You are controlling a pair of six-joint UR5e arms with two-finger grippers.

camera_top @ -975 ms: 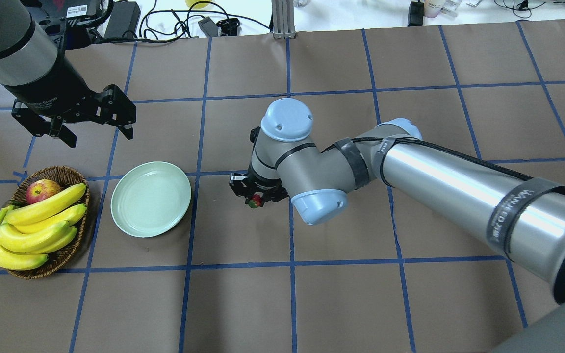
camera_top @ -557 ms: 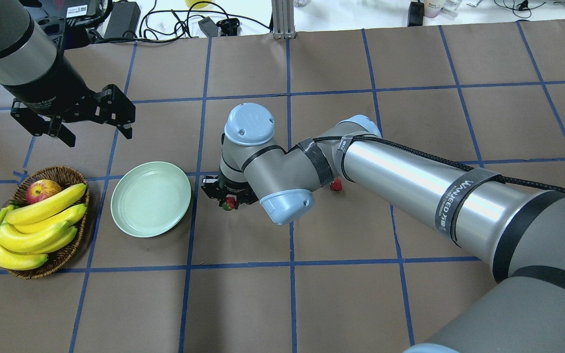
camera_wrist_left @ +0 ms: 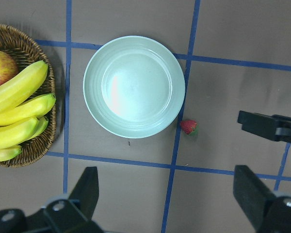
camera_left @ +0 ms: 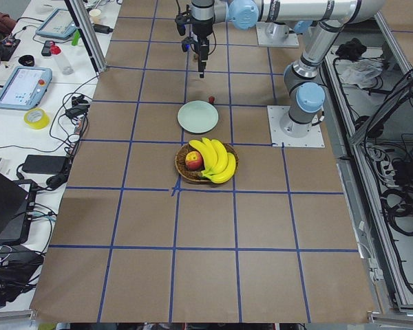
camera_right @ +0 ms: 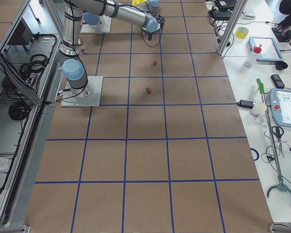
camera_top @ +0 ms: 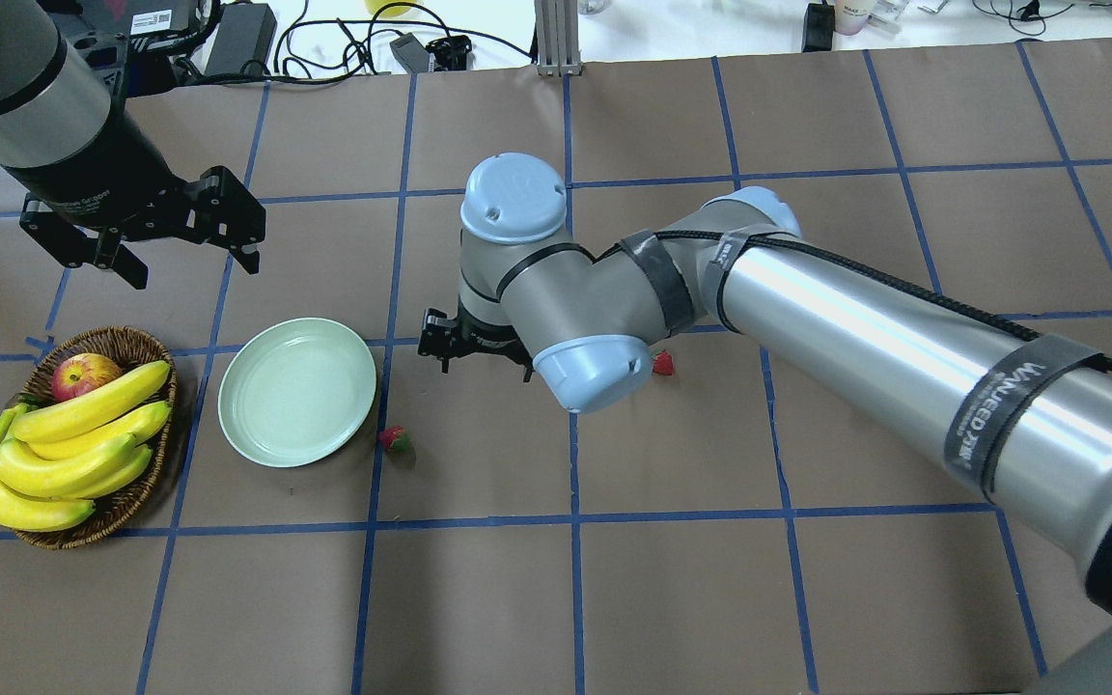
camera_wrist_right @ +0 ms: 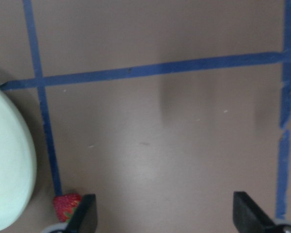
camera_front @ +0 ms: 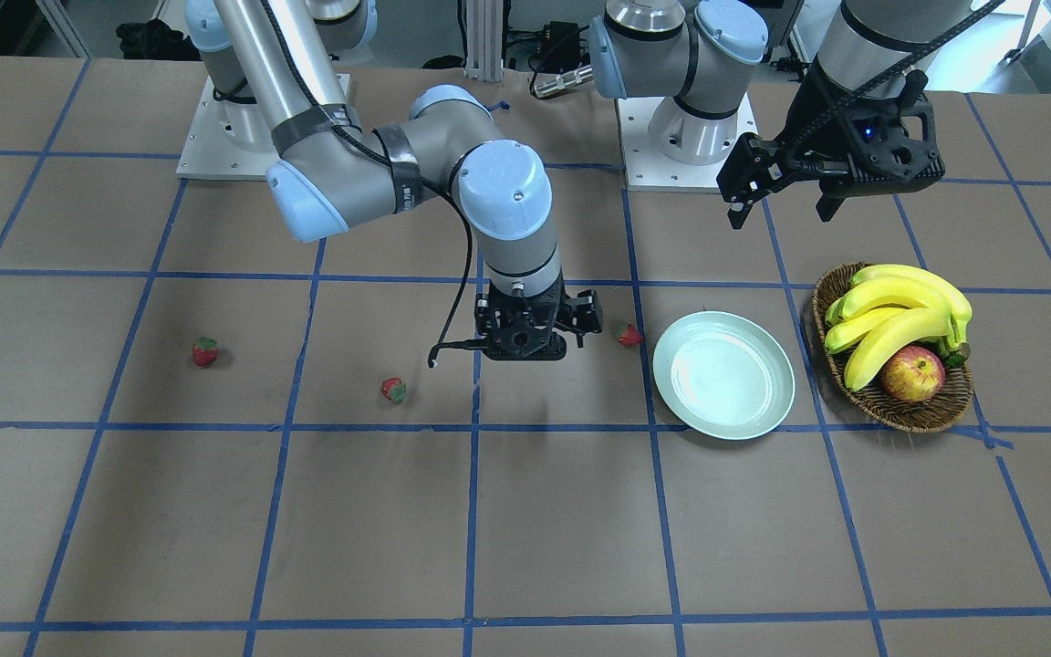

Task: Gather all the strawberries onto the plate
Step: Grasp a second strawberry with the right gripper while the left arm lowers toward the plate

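The pale green plate (camera_top: 295, 391) is empty. One strawberry (camera_top: 395, 439) lies on the table just beside its rim, also in the left wrist view (camera_wrist_left: 188, 126) and the right wrist view (camera_wrist_right: 66, 206). A second strawberry (camera_top: 662, 363) lies beside my right arm. The front view shows all three: by the plate (camera_front: 629, 336), mid-table (camera_front: 393, 390) and far off (camera_front: 204, 351). My right gripper (camera_top: 481, 359) is open and empty, above the table between the near two berries. My left gripper (camera_top: 194, 268) is open and empty, hovering behind the plate.
A brown wicker basket (camera_top: 122, 343) with bananas (camera_top: 73, 434) and an apple (camera_top: 83, 375) stands left of the plate. My right forearm (camera_top: 865, 338) stretches across the table's middle. Cables and power bricks lie beyond the table's far edge.
My right gripper carried a strawberry left toward the plate, then opened. The berry now lies on the table beside the plate's rim. The gripper has risen a little. The left arm has stayed still.
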